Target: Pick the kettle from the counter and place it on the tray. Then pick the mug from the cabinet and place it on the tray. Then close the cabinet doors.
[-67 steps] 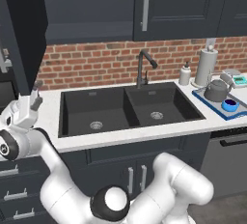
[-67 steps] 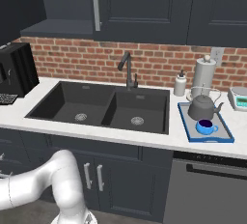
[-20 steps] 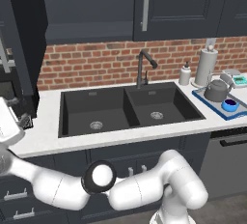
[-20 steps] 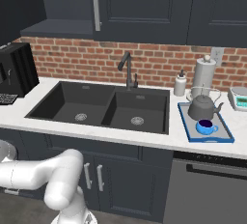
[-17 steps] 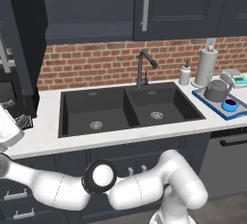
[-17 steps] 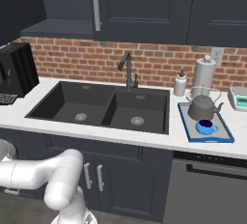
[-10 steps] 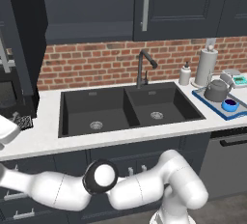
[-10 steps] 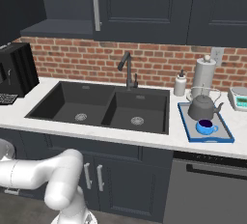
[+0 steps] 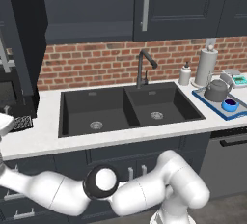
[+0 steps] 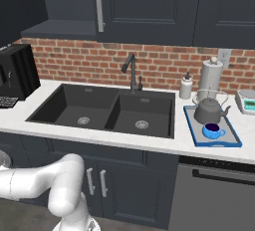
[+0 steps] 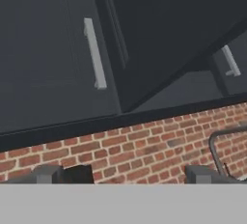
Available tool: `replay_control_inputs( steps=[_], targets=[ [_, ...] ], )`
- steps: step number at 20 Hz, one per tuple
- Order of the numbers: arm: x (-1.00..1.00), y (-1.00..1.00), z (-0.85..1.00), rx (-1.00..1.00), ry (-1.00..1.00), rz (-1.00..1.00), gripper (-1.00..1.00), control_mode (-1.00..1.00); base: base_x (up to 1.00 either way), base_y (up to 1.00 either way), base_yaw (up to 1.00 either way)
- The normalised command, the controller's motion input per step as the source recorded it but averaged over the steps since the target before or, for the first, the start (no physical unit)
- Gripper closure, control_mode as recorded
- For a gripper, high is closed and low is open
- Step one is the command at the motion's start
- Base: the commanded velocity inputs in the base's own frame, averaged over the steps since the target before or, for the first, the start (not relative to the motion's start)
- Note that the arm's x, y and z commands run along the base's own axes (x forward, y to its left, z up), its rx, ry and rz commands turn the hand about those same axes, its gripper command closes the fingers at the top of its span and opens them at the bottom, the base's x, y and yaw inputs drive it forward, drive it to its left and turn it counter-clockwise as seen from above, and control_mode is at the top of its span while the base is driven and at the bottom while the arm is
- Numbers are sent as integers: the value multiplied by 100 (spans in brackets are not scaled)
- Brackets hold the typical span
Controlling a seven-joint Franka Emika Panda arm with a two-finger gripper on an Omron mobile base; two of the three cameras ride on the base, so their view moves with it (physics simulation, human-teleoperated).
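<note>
The gripper hangs wide open and empty before the open cabinet. The kettle and mug sit on the tray beside the sink.

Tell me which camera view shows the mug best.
The right base view: the mug sits unobstructed on the tray, in front of the kettle, its dark inside and handle visible. The left base view shows it small at the far right edge.

White rounded arm, dark joints
</note>
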Motion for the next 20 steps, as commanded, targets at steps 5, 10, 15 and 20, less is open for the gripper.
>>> replay_control_inputs(
  steps=[5, 10, 15, 20],
  targets=[
    [26, -1, 46, 0, -2, 4, -100, -100, 0, 0, 0],
    [23, -9, 67, -2, -2, 0, -100, -100, 0, 0, 0],
    [15, -23, 70, -3, -1, -3, -100, -100, 0, 0, 0],
    [0, -45, 60, -2, 0, -13, -100, -100, 0, 0, 0]
  ],
)
